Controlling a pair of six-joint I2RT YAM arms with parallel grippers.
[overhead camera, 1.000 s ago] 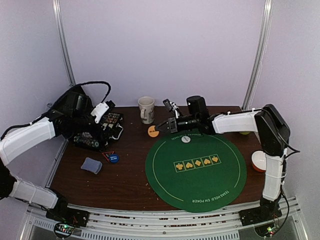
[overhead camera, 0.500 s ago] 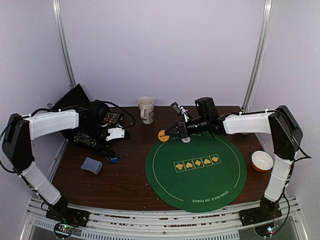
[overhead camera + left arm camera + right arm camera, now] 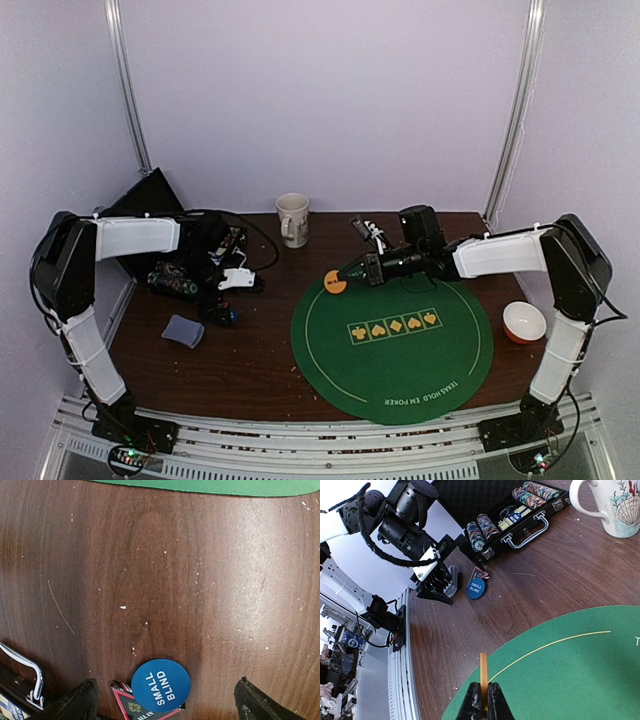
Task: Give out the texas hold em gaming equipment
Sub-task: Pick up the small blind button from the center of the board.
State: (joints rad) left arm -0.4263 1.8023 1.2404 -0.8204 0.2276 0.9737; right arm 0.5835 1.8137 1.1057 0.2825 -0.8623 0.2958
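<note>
Brown worktop point(image 3: 250, 365), walled at the far, left and right edges. Round green mat point(image 3: 390, 395) over the right half, reaching almost to the near edge. Bare wood between mat and left edge, widest toward the near-left corner. In the far-left corner, open black case point(image 3: 185, 272) of chip stacks point(image 3: 482, 527). Upright mug point(image 3: 292, 218) mid far edge. Bowl point(image 3: 524, 322) by the right edge, just beside the mat. Grey-blue deck point(image 3: 183, 330) near the left edge, in front of the case. Just in front of the case, left gripper point(image 3: 222, 302) pointing down, jaws wide apart and holding nothing, straddling a blue disc point(image 3: 160, 685) flat on the wood, clear of both fingers. Well above the mat's left rim, right gripper point(image 3: 481, 700), jaws clamped on an orange disc point(image 3: 483, 677) held on edge.
</note>
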